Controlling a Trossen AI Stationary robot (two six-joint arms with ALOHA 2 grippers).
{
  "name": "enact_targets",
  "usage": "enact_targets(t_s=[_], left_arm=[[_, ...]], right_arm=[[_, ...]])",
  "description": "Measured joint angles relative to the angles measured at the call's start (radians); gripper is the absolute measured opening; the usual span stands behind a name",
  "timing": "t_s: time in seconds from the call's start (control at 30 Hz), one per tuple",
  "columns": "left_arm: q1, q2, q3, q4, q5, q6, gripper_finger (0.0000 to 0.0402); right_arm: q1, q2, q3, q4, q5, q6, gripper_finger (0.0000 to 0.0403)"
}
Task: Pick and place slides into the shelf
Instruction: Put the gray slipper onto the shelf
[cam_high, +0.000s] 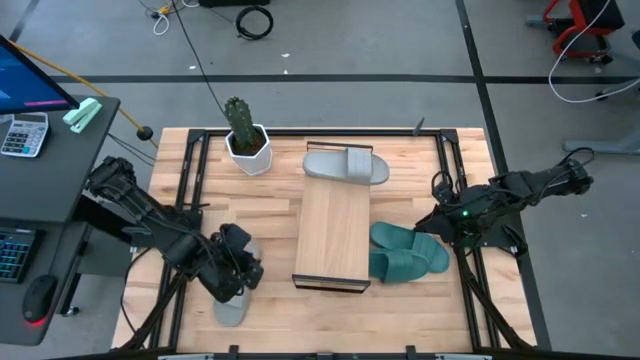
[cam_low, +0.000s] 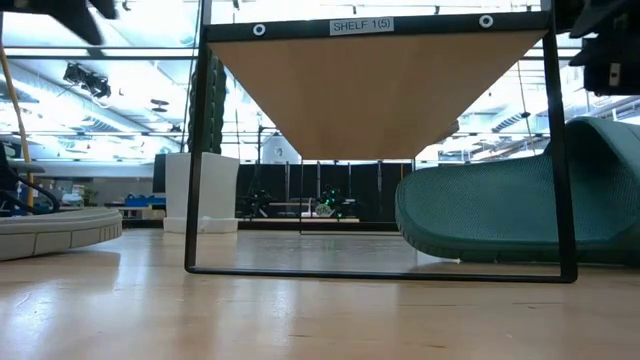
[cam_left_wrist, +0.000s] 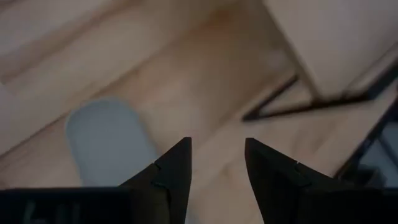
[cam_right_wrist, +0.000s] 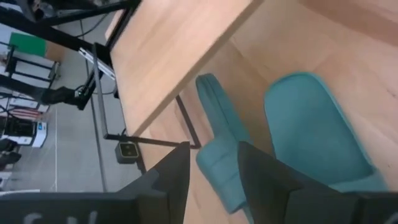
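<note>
The shelf (cam_high: 335, 230), a light wood board on a thin dark frame, stands mid-table. One light grey slide (cam_high: 345, 165) lies on its far end. A second grey slide (cam_high: 232, 302) lies on the table to the shelf's left. My left gripper (cam_high: 240, 275) hovers open over that slide's far end. In the left wrist view the grey slide (cam_left_wrist: 106, 140) shows beside the fingers (cam_left_wrist: 217, 155). Two teal slides (cam_high: 405, 252) lie side by side on the table right of the shelf. My right gripper (cam_high: 440, 225) stands open above them (cam_right_wrist: 311, 124), touching nothing.
A potted cactus (cam_high: 245, 140) stands at the table's far left. A dark desk (cam_high: 60, 150) with a calculator sits off the left edge. Black frame rails (cam_high: 190, 200) run along the table's sides. Bare wood lies near the front edge.
</note>
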Motion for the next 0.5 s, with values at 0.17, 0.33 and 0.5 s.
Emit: enact_targets(t_s=[0.17,0.33,0.5], left_arm=[[0.002,0.0,-0.016,0.001,0.122,0.104,0.0152],[0.003,0.0,-0.106,0.052,0.261,0.171,0.0156],[0.003,0.0,-0.217,0.206,0.384,0.236,0.0153]], right_arm=[[0.037,0.005,-0.016,0.0,0.034,0.047,0.0142],[0.088,0.027,-0.016,0.02,0.04,0.075,0.0142],[0.157,0.055,-0.016,0.03,0.039,0.118,0.0142]])
